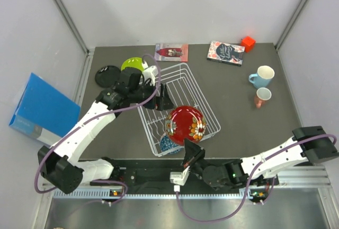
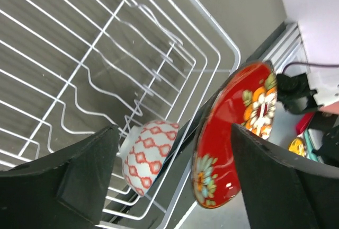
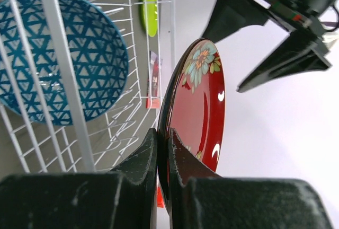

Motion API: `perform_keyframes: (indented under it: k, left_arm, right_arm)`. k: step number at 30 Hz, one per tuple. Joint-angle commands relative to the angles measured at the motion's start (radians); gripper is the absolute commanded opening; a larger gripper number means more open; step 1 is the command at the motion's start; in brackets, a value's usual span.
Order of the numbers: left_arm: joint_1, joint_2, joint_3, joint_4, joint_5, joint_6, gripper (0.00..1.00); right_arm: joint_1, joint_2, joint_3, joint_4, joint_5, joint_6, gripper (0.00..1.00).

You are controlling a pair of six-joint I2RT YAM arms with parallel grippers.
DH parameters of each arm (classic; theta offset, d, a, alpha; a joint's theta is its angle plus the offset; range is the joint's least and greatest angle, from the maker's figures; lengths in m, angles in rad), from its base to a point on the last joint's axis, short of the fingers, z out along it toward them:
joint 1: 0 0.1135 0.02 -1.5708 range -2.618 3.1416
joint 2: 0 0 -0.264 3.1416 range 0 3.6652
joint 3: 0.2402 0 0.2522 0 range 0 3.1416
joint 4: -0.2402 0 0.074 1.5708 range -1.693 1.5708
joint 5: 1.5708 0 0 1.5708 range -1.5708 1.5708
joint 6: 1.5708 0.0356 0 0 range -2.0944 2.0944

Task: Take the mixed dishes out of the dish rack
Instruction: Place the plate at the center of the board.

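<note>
- I see the right pincer [image 3: 163,134] closed hard on the lower rim of the red plate [image 1: 185,124]; its two fingers are almost together with the rim pinched between them.
- The red plate stands on edge, flowered face tilted up, over the near right part of the dish rack [image 1: 186,83]. I cannot tell whether its lower edge rests on the wires.
- The left pincer [image 1: 161,100] hangs over the far left part of the rack, fingers spread wide. Nothing is between them and they touch no dish.
- The patterned bowl [image 1: 168,143] lies tipped on its side in the near end of the rack, just beside the red plate.
- The rest of the rack's wire dividers carry no dish that I can see.
- Outside the rack, on the desk [image 1: 238,117]: the green plate [image 1: 134,63] and the black plate [image 1: 107,75] sit at the far left, close to each other.
- The blue mug [image 1: 263,76] and the pink cup [image 1: 262,96] stand upright at the right, near one another and well apart from the rack.
- Two books [image 1: 171,52] lie along the far edge, with a red block [image 1: 248,43] beside the right-hand one.
- A blue box [image 1: 39,107] leans off the desk's left side.
</note>
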Motion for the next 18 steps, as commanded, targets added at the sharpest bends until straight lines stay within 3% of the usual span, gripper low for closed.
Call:
perform_keyframes:
  k: [1, 10, 14, 18]
  left_arm:
    - [-0.024, -0.039, -0.028, -0.026, 0.023, 0.052, 0.88]
    - [-0.062, -0.076, -0.077, 0.012, 0.057, 0.047, 0.69]
    - [-0.070, -0.073, -0.091, 0.029, 0.077, 0.041, 0.46]
    - [-0.084, -0.072, -0.102, 0.055, 0.100, 0.036, 0.30]
  right_arm:
    - [0.012, -0.019, 0.032, 0.163, 0.050, -0.090, 0.00]
    - [0.012, -0.033, 0.040, 0.180, 0.035, -0.085, 0.00]
    - [0.012, -0.029, 0.041, 0.197, 0.035, -0.084, 0.00]
    - [0.012, -0.034, 0.040, 0.204, 0.030, -0.075, 0.00]
